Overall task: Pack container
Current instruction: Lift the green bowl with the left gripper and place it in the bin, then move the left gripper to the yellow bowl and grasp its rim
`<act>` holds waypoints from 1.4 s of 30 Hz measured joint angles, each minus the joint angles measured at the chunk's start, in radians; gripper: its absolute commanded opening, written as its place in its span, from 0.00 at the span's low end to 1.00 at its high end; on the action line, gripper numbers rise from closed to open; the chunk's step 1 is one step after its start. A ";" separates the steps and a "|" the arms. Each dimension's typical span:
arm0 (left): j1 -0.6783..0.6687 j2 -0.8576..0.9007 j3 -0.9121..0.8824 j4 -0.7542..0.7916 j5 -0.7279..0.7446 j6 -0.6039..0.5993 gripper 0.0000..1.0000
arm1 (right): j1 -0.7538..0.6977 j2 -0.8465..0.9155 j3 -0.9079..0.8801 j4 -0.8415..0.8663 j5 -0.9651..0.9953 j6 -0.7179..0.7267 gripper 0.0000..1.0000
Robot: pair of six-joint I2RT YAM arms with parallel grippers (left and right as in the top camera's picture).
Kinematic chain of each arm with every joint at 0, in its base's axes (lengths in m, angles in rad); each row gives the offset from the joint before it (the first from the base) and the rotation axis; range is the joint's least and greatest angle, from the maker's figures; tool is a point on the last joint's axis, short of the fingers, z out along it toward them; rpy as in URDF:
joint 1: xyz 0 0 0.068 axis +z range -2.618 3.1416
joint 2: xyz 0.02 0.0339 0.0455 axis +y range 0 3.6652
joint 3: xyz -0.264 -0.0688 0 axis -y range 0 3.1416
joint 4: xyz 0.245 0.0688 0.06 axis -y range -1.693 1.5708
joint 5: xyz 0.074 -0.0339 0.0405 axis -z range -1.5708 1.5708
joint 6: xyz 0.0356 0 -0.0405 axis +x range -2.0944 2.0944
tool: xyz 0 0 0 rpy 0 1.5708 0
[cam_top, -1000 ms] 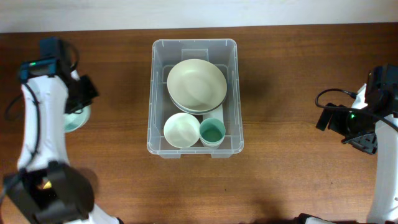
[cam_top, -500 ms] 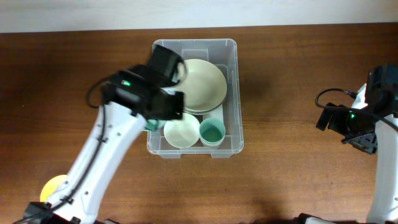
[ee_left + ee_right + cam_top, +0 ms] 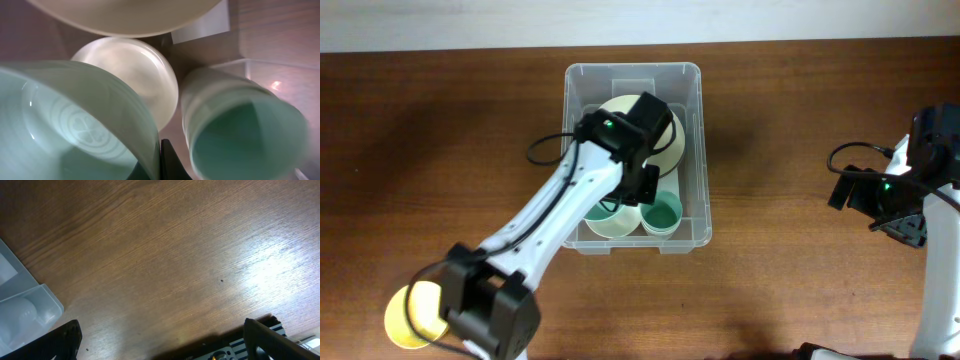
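Observation:
The container (image 3: 632, 68), a clear plastic bin, stands in the middle of the table. It holds a large cream bowl (image 3: 670, 135), a small cream bowl (image 3: 612, 227) and a green cup (image 3: 662, 214). My left gripper (image 3: 632, 190) reaches down into the bin and is shut on the rim of a light green bowl (image 3: 65, 125), held just above the small cream bowl (image 3: 137, 75) and beside the green cup (image 3: 240, 130). My right gripper (image 3: 167, 345) is open and empty over bare wood at the far right of the overhead view (image 3: 900, 222).
A yellow dish (image 3: 408, 312) lies on the table at the front left, partly under the left arm's cable. A corner of the bin (image 3: 22, 312) shows at the left edge of the right wrist view. A white label (image 3: 202, 27) lies on the bin's base.
My left arm has swung from the bin's left wall further in and to the right, carrying the green bowl over the small cream bowl. The right arm has not moved.

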 measured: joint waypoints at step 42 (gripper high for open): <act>1.085 -0.215 -0.167 -0.276 -0.077 -0.596 0.34 | 0.000 0.000 0.000 0.000 0.000 0.000 0.99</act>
